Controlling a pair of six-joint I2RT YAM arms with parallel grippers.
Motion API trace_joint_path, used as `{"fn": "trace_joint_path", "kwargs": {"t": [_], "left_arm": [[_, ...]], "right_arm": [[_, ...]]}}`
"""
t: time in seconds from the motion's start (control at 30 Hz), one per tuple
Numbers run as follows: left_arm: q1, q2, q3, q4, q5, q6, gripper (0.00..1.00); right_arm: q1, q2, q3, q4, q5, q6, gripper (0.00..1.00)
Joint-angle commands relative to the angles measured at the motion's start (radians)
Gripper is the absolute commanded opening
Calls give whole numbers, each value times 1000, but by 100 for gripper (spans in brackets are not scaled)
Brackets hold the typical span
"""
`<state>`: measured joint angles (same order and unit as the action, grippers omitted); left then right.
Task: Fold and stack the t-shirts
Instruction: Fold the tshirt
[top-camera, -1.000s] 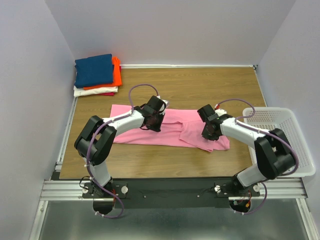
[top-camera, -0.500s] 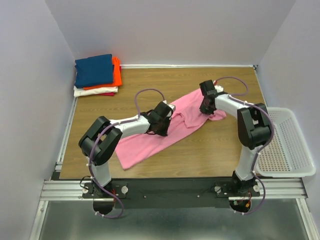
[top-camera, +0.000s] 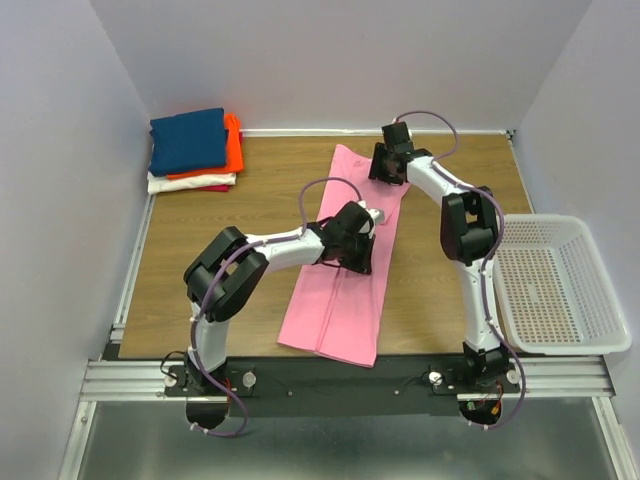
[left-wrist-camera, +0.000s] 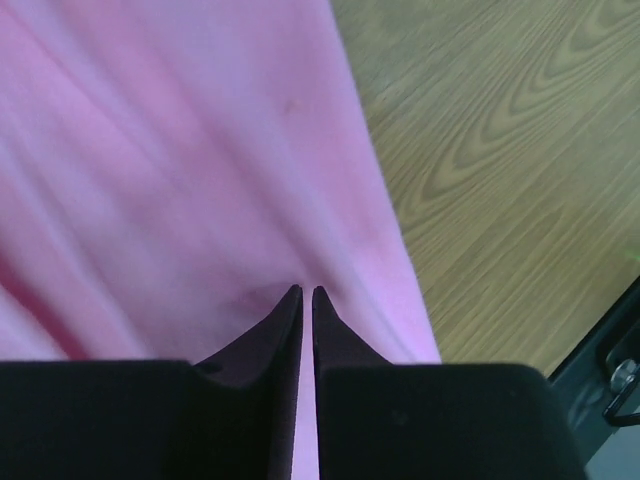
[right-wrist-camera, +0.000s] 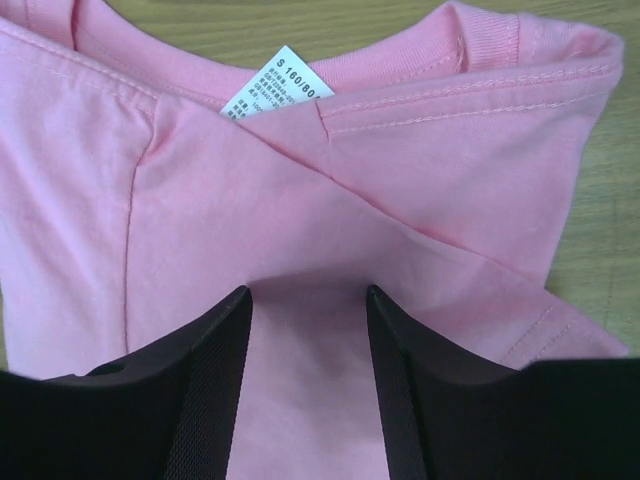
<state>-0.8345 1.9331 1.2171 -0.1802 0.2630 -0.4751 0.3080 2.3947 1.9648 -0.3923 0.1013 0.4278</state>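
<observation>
My left gripper (left-wrist-camera: 307, 292) pinches the long pink cloth t-shirt (left-wrist-camera: 180, 150); my right gripper (right-wrist-camera: 308, 300) stands apart over its collar (right-wrist-camera: 400, 78).

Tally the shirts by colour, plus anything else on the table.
pink t-shirt: 1
navy t-shirt: 1
orange t-shirt: 1
white t-shirt: 1
red t-shirt: 1
white mesh basket: 1
Total: 6
</observation>
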Motion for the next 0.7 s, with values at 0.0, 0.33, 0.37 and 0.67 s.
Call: {"fn": "trace_joint_path", "kwargs": {"t": [0.0,0.33,0.37,0.67], "left_arm": [[20,-49,44,18,15,7,17],[123,-232,-120,18,-44,-5,17],[121,-240,-132,9,-59,-5,17],[120,-312,-280,10,-113,-23,14]], "right_arm": [[-4,-14,40,-46,-72,-47,59],[-4,-225,-154,-49,-35,0,61],[-3,-253,-177,-49,-32,20,61],[-3,-286,-353,-46,-26,46,45]]}}
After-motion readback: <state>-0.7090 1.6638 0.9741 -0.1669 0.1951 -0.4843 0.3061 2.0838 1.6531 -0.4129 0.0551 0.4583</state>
